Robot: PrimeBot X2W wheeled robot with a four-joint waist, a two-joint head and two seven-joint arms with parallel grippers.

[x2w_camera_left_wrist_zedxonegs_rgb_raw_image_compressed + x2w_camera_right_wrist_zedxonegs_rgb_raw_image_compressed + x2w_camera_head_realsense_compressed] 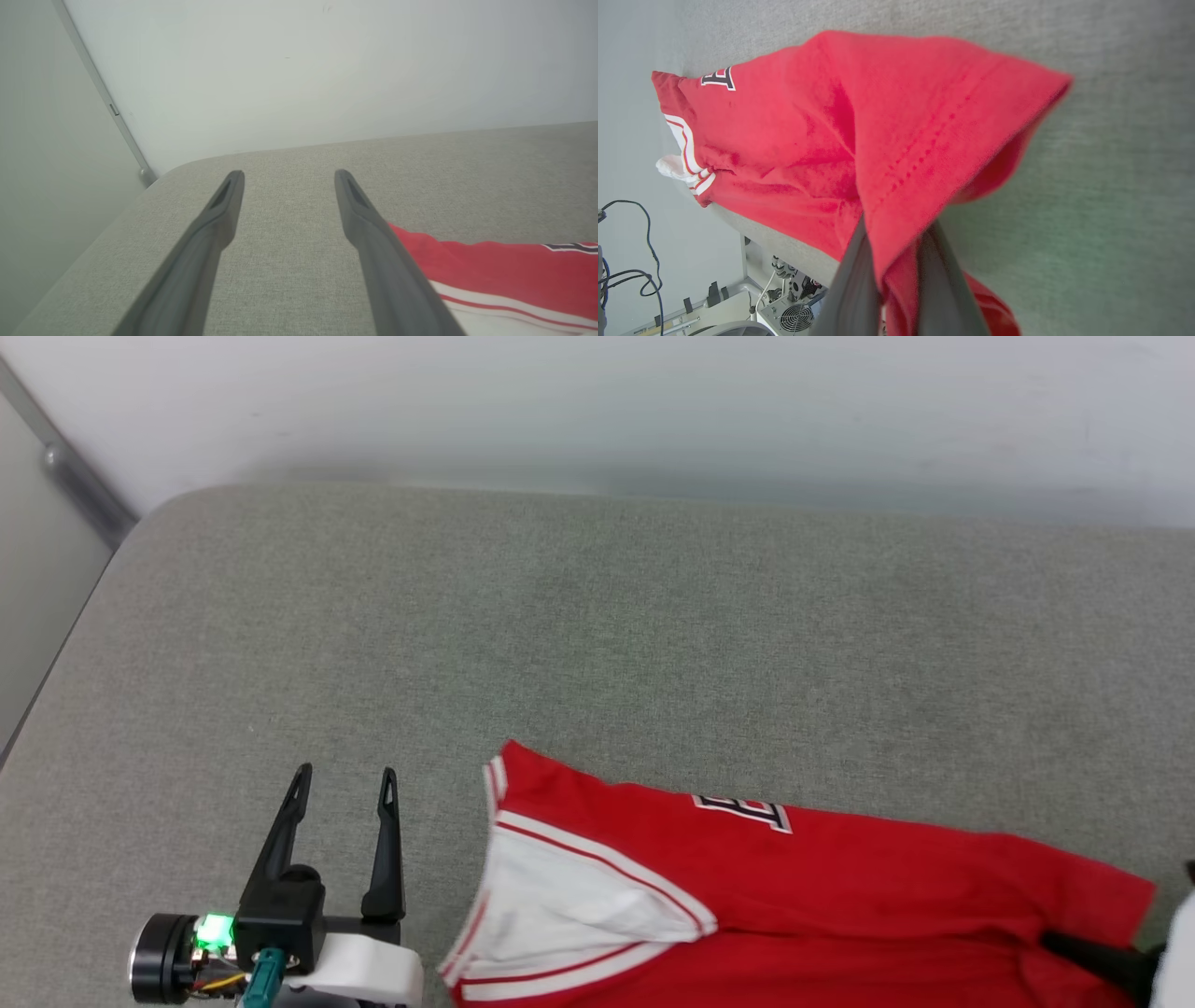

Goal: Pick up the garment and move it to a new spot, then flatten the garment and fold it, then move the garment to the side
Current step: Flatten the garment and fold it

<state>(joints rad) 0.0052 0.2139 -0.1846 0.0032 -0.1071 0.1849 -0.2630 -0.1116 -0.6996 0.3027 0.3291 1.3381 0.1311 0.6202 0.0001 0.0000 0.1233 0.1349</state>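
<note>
So the left gripper [345,773] is held well above the grey fabric surface [653,616]. Its two fingers are spread wide with nothing between them, just bare fabric. Just off its right finger is where the garment [840,868] starts. The white panel with the red-and-white stripe trim is the closest bit, near that finger but not touching it. From there the red body runs away toward the other arm, with a sliver of black-and-white lettering peeking out along the far edge. At that far end the right gripper [896,233] has its fingers pinched close together on a bunched fold of the red cloth. The cloth tents up over the tips and hides them, while the rest lies on the surface.
</note>
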